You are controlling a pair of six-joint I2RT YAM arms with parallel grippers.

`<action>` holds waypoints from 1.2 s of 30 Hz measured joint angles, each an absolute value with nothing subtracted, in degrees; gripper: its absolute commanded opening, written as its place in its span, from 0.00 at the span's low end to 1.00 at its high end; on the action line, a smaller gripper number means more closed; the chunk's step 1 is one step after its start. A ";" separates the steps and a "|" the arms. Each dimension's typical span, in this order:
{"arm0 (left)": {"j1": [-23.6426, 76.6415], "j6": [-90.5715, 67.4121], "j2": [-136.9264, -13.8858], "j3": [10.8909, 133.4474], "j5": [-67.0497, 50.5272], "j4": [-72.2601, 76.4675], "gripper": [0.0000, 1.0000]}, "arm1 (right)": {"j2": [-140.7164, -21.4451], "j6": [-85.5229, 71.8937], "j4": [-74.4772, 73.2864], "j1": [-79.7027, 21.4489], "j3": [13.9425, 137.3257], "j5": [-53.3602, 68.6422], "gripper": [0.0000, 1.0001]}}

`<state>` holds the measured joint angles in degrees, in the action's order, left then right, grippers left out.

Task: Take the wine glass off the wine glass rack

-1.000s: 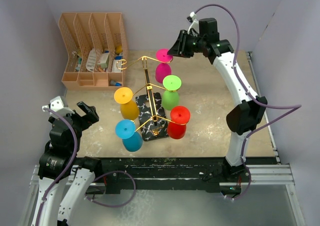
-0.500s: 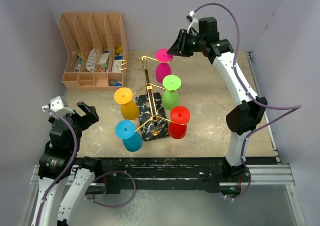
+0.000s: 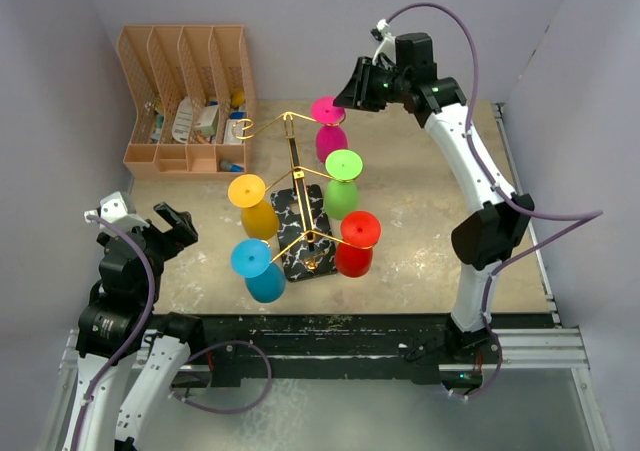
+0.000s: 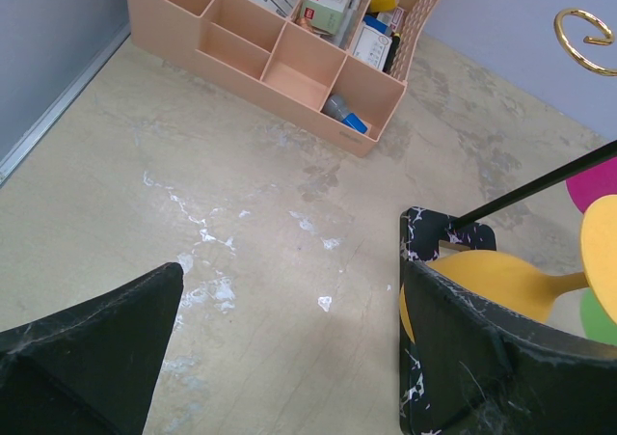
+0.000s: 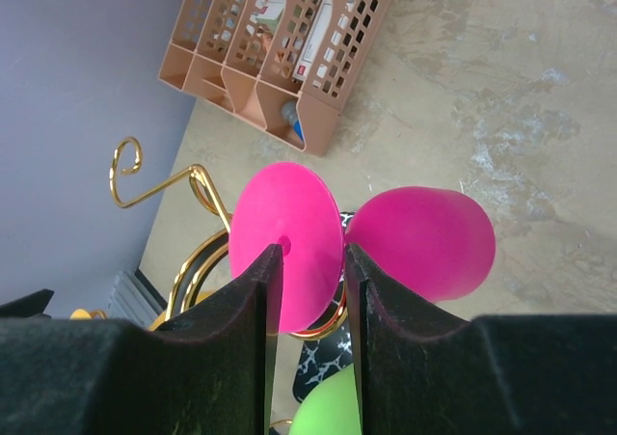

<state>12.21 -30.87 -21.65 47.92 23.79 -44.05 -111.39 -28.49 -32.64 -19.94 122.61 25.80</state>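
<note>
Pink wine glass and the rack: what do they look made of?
Pink wine glass: opaque, evenly coloured, soft sheen, so likely plastic or coated glass; can't tell. Wine glass rack: thin shiny gold wire, looks metal; base black with white veins, marble-like.

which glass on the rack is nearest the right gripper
The pink wine glass at the rack's far end, just in front of the right gripper; yellow, blue, green and red hang farther away.

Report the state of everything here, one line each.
Pink wine glass: hanging bowl-down.
Green glass: hanging.
Red glass: hanging.
Yellow glass: hanging.
Blue glass: hanging.
Wine glass rack: upright, one hook empty.
Left claw: open, empty.
Right claw: at pink foot, grip unclear.
Desk organiser: stocked.
</note>
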 measured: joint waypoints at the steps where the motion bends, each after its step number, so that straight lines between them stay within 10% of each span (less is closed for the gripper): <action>1: 12.21 -30.87 -21.65 47.92 23.79 -44.05 0.98 | -111.39 -28.47 -32.62 -19.99 122.80 25.76 0.35; 28: 12.21 -30.89 -21.69 47.92 23.79 -44.05 0.99 | -111.31 -29.15 -28.88 -20.62 121.56 26.98 0.25; 36: 12.21 -30.87 -21.69 47.92 23.79 -44.05 0.98 | -111.13 -30.35 -27.99 -20.88 120.46 28.27 0.00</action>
